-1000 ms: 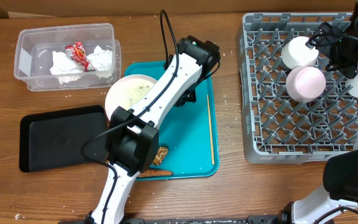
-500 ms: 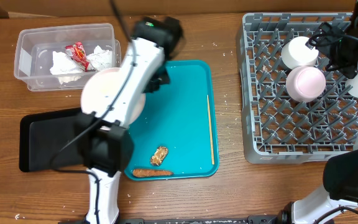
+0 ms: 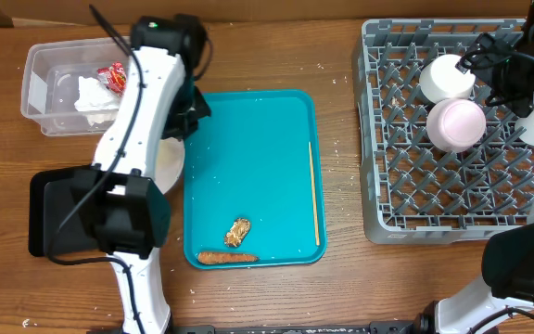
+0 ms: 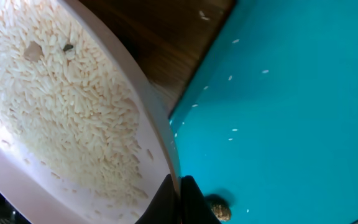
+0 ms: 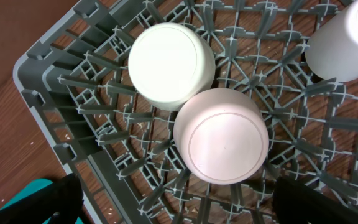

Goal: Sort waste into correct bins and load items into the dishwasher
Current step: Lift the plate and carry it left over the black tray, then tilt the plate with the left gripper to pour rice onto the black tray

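My left gripper (image 4: 179, 202) is shut on the rim of a white plate (image 4: 61, 186) covered in rice grains (image 4: 61, 93). From overhead, that plate (image 3: 168, 160) pokes out under the left arm, just left of the teal tray (image 3: 267, 148). On the tray lie a brown lump (image 3: 238, 232), a brown-orange stick (image 3: 227, 258) and a thin wooden stick (image 3: 315, 195). The clear tub (image 3: 44, 93) holds napkins (image 3: 95, 93) and a red wrapper (image 3: 117, 78). My right gripper (image 5: 188, 205) hangs open over the grey rack (image 5: 48, 68), above an upturned bowl (image 5: 222, 137) and cup (image 5: 171, 65).
A flat black tray (image 3: 63, 204) lies at the front left, beside the left arm's base. The rack (image 3: 387, 204) fills the right side of the table. Loose rice grains dot the teal tray (image 4: 291, 112) and the wood around it.
The left arm has swung left, carrying the rice plate off the teal tray to the wood beside the tub. The right arm has not moved.
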